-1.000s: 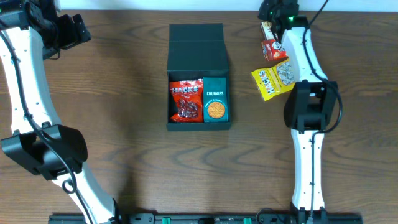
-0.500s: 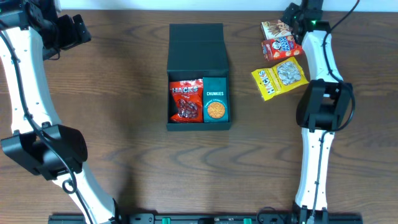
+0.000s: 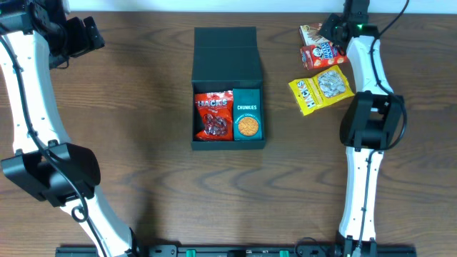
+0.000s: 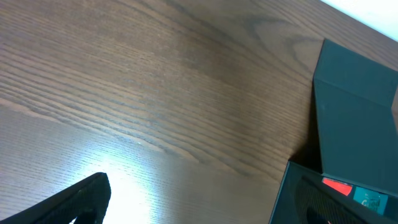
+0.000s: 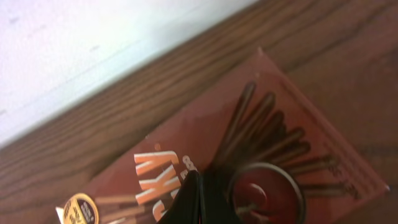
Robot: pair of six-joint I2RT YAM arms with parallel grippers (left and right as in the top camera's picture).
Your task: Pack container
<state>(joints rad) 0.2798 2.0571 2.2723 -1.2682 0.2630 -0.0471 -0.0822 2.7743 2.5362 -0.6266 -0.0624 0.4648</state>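
Hazard: hovering over the biscuit-stick box (image 5: 298, 149) with right claw (image 5: 193, 190) apparently pinched together, gripping nothing; risking shoving it away instead of grasping. Leaving container (image 3: 227, 46) open at centre, well apart, red pack (image 3: 213, 116) and teal box (image 3: 247, 114) inside.

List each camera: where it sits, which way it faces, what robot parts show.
Overhead: above the brown wooden table, facing straight down on the open dark teal-black cardboard container, white left arm and right arm.
Left wrist: looking down at bare table, the container at frame right; two dark fingertips show.
Right wrist: close above the red stick-biscuit box; its dark fingertips show.
Shared: overhead and left wrist both see the container.
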